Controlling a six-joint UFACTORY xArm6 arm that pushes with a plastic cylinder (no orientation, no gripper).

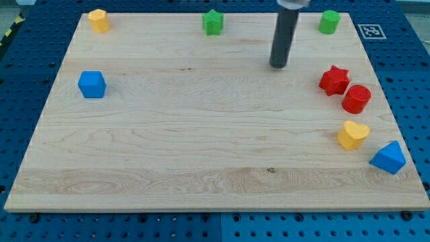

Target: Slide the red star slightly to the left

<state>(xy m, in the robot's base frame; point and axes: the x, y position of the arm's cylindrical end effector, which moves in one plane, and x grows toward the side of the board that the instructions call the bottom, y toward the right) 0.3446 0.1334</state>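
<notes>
The red star [334,80] lies near the board's right edge, touching the red cylinder [357,99] just below and to its right. My tip [278,66] stands on the board up and to the left of the red star, roughly a block's width or two away from it, touching no block.
The wooden board [201,154] sits on a blue perforated table. A yellow heart [353,134] and a blue triangle [388,158] lie at the lower right. A green cylinder [329,21], a green star [213,22] and a yellow block [99,20] line the top edge. A blue cube [92,84] is at the left.
</notes>
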